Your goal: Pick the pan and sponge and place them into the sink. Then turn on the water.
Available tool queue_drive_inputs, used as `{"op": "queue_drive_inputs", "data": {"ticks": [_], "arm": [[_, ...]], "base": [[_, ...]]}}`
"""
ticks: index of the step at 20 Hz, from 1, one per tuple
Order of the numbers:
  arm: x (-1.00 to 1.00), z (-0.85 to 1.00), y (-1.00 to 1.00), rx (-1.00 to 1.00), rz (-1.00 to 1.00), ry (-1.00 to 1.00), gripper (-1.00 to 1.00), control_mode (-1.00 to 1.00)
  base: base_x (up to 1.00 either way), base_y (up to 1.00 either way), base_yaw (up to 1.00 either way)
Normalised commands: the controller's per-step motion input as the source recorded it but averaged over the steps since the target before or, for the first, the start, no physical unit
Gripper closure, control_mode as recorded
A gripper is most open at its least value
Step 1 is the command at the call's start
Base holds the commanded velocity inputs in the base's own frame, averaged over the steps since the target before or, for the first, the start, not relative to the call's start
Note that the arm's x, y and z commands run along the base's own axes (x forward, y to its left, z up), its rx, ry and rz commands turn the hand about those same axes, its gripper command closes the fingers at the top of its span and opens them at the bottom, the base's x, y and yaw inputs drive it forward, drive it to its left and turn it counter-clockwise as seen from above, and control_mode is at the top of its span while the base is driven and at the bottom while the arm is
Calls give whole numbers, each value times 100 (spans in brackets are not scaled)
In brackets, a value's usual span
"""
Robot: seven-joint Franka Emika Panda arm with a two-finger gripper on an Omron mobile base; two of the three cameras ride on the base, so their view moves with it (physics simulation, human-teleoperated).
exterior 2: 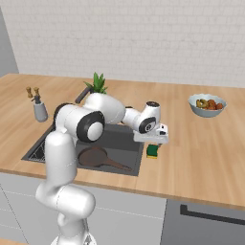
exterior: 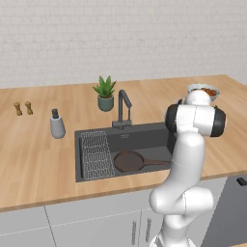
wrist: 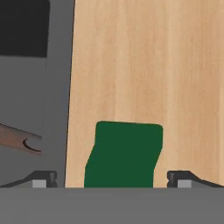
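Wooden counter runs right of the dark grey recessed sink [exterior 2: 131,155], and over it hangs the open two-finger pincer [wrist: 117,178], its tips straddling the small green-topped rectangular sponge [wrist: 124,153] directly below, just beside the basin's right rim. Left, the round dark frying pan [exterior 2: 93,156] already lies inside.

We see the pan [exterior: 128,160] in the sink [exterior: 144,135], right of the rack [exterior: 96,154]; the sponge [exterior 2: 152,151] lies on the counter [exterior 2: 201,148] just beside the sink's right rim.
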Motion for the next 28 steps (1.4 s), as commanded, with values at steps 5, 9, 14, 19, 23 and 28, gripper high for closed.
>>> {"op": "queue_drive_inputs", "data": {"ticks": [5, 9, 14, 19, 23, 28], "arm": [[0, -31, -10, 0, -1, -3, -100, -100], [0, -41, 0, 0, 0, -3, -100, -100], [0, -35, -4, 0, 0, -3, -100, -100], [0, -16, 0, 0, 0, 0, 100, -100], [0, 0, 0, 0, 0, -2, 100, -100], [-9, 22, 44, 0, 2, 0, 100, -100]], "base": [[0, 0, 0], [0, 0, 0], [0, 0, 0], [0, 0, 0], [0, 0, 0], [0, 0, 0]]}}
